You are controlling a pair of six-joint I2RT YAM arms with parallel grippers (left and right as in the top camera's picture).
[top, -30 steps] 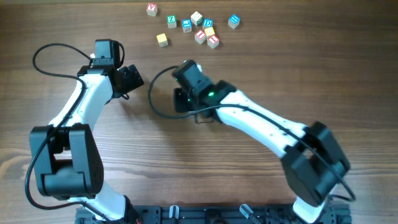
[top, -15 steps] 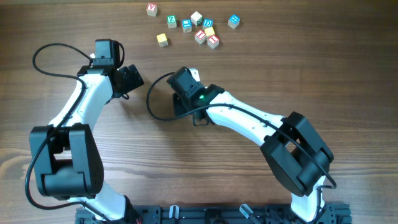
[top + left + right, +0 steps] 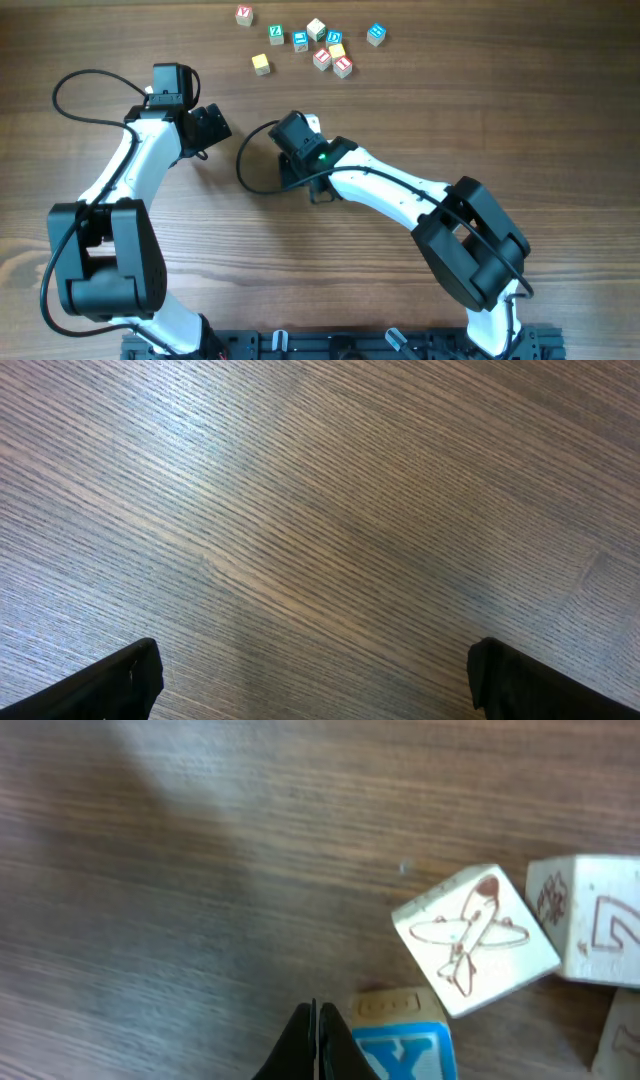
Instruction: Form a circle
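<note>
The right wrist view shows a few small wooden cubes of the circle close together: a blue "X" cube [image 3: 405, 1045], a whitish cube with a red aeroplane drawing [image 3: 475, 940], a cream cube with red print [image 3: 590, 920] and a sliver of another [image 3: 625, 1035]. My right gripper [image 3: 315, 1025] is shut with nothing between its fingers, its tip against the left side of the blue "X" cube. From overhead the right wrist [image 3: 300, 138] hides these cubes. My left gripper [image 3: 210, 125] stands open over bare wood, its fingertips [image 3: 120, 680] far apart.
Several loose letter cubes lie scattered at the far edge of the table, among them a yellow one [image 3: 261, 64], a blue one [image 3: 375, 34] and a red-lettered one [image 3: 343, 67]. A black cable [image 3: 245, 160] loops left of the right wrist.
The right wrist has shifted a little left and toward me, and its elbow has swung in behind it. The left arm has not moved.
</note>
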